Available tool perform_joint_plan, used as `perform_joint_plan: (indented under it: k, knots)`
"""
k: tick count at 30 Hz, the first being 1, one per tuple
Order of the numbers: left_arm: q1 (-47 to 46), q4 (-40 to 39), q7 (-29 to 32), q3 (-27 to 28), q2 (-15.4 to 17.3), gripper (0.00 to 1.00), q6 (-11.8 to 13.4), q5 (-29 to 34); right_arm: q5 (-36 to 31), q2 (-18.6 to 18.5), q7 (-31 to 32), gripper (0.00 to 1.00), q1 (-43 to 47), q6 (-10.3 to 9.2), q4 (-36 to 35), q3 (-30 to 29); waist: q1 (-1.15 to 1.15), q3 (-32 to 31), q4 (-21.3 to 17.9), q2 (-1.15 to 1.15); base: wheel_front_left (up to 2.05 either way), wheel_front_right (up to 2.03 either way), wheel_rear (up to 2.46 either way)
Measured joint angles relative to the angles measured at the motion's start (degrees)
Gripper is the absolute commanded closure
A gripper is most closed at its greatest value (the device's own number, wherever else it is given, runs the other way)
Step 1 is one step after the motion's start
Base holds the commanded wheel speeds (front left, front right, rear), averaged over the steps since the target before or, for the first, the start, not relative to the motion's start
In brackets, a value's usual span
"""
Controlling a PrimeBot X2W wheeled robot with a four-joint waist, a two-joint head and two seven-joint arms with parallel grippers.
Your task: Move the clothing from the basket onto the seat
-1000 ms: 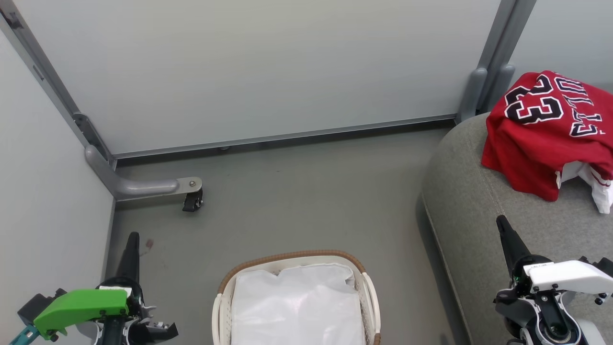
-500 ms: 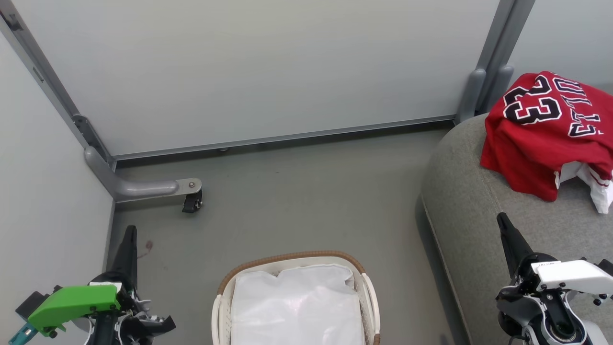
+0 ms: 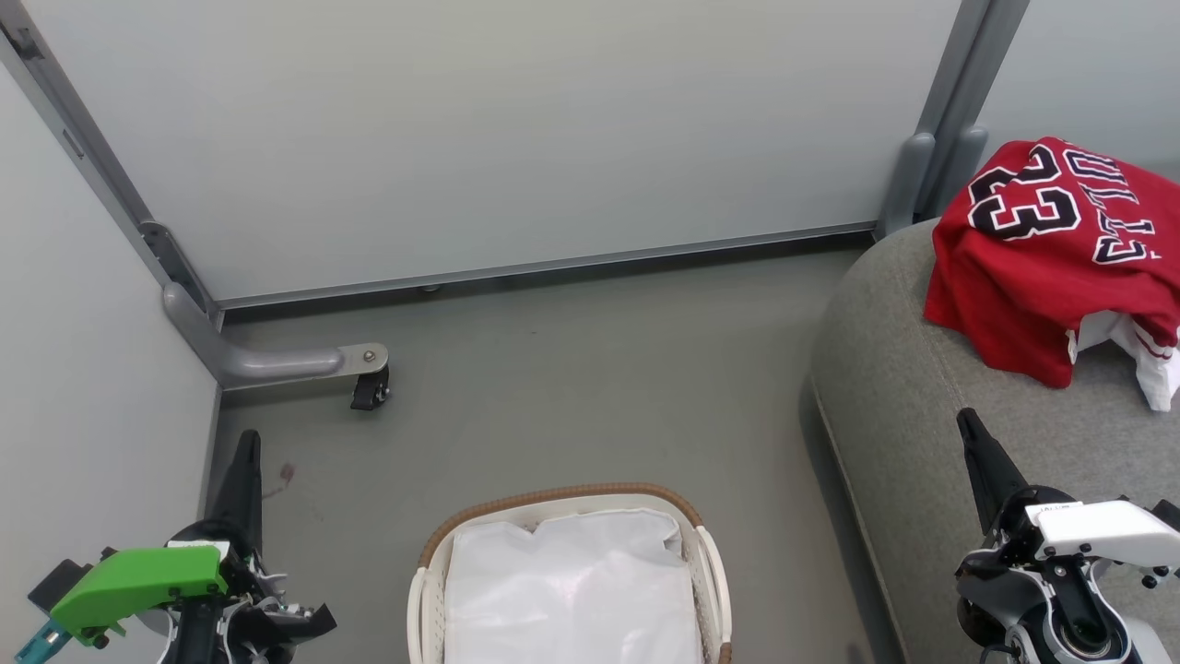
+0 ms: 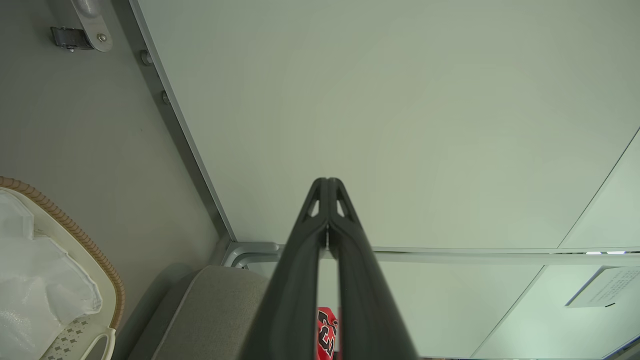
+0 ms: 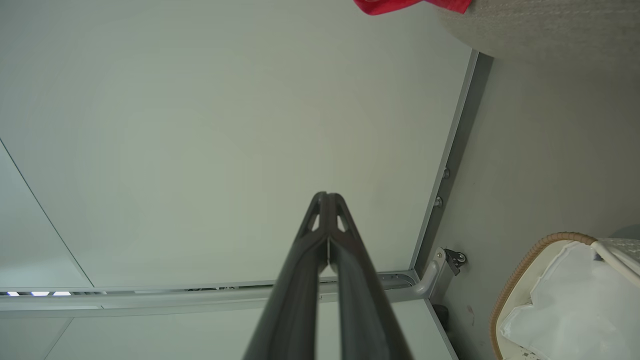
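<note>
Head view: the clothing (image 3: 1032, 267), a crumpled red jersey with black, white-edged 23, lies on the grey seat (image 3: 885, 397), well apart from the basket (image 3: 553, 492). Left fingers (image 3: 241, 480) and right fingers (image 3: 986, 461) are pressed together, empty.

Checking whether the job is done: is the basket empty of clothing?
Empty of clothing: the basket holds its white liner and nothing red. The red jersey lies on the grey seat.
</note>
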Motion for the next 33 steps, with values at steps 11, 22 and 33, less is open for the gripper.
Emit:
perform_joint_plan:
  k: [11,22,33]
  knots:
    - [0.0,0.0,0.1,0.1,0.0,1.00,0.0,0.0,0.0,0.0,0.0,1.00,0.0,0.00,0.0,0.0,0.00,0.0,0.0,0.00,0.00,0.00,0.00]
    - [0.0,0.0,0.2,0.1,0.0,1.00,0.0,0.0,0.0,0.0,0.0,1.00,0.0,0.00,0.0,0.0,0.00,0.0,0.0,0.00,0.00,0.00,0.00]
    - [0.0,0.0,0.2,0.2,-0.1,1.00,0.0,0.0,0.0,0.0,0.0,1.00,0.0,0.00,0.0,0.0,0.00,0.0,0.0,0.00,0.00,0.00,0.00]
